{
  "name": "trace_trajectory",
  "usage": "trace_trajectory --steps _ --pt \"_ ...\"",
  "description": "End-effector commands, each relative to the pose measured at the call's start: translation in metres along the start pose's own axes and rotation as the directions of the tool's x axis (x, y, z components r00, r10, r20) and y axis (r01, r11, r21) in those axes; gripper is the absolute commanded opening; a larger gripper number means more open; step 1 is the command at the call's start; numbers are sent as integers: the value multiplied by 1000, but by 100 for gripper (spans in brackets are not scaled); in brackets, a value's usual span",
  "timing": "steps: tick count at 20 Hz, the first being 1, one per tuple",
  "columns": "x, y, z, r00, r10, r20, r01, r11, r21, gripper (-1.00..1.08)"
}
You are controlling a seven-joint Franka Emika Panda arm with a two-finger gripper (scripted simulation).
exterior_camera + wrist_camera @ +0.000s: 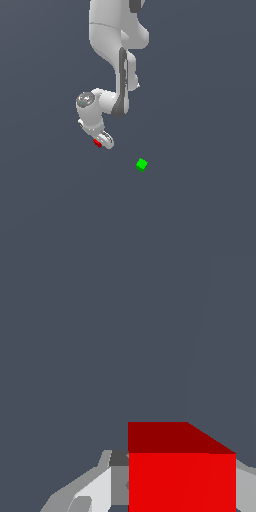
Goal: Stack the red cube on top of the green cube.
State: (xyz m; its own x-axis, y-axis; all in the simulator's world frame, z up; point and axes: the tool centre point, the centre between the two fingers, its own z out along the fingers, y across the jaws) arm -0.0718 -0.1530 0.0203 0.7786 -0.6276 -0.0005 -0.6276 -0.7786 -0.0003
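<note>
The red cube (97, 143) sits between the fingers of my gripper (101, 142), under the white arm in the exterior view. In the wrist view the red cube (180, 471) fills the space between the grey fingers (95, 486), which press against its sides, so the gripper is shut on it. The green cube (141, 164) lies alone on the grey floor, to the exterior view's right of the gripper and lower in the picture, well apart from it. It is not in the wrist view.
The white arm (112, 50) comes down from the top of the exterior view. The plain grey floor (200, 200) surrounds both cubes.
</note>
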Motion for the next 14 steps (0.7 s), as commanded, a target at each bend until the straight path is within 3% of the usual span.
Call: trace_trajectory --steps 1,14 --pt "0 0 0 1000 1 0 -1 1000 0 -100" --pt "0 0 -14 1000 0 0 0 1000 0 -100"
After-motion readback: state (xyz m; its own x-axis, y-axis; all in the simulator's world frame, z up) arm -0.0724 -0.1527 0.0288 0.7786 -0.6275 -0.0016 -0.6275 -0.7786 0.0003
